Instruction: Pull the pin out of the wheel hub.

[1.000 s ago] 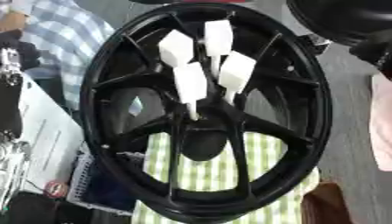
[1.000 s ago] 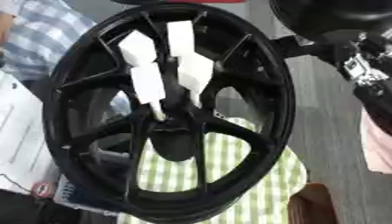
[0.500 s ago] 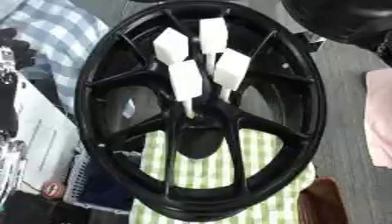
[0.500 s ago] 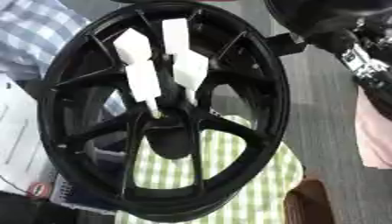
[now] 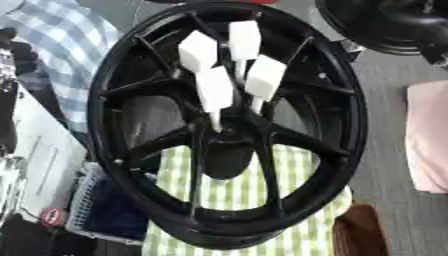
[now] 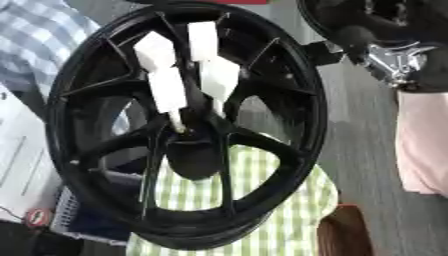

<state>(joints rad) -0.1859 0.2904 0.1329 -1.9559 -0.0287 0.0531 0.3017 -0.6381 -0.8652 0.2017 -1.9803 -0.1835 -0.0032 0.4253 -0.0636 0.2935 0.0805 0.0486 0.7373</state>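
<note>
A black spoked wheel hub (image 5: pixel 350 125) stands tilted and fills the middle of both views. Several white pins with blocky heads stick out of its centre, fanned upward; the nearest pin (image 5: pixel 214 90) has its thin stem in the hub's middle, with others (image 5: pixel 198 50) (image 5: pixel 244 39) (image 5: pixel 264 77) around it. A black and silver part of my right arm (image 6: pixel 394 57) shows at the upper right, apart from the pins; its hand is not clear. A dark part at the left edge (image 5: pixel 9 65) may be my left arm. Nothing touches the pins.
A green checked cloth (image 5: pixel 236 190) lies under the wheel. A pink cloth (image 5: pixel 429 135) is at the right, a blue checked cloth (image 5: pixel 61 40) at the upper left. A white sheet (image 5: pixel 35 155), a blue basket (image 5: pixel 105 210) and a brown thing (image 5: pixel 359 230) sit low.
The whole picture has shifted a little, so the camera moved. The pins stand in the hub as before. The black and silver arm part at the upper right has clearly moved and turned.
</note>
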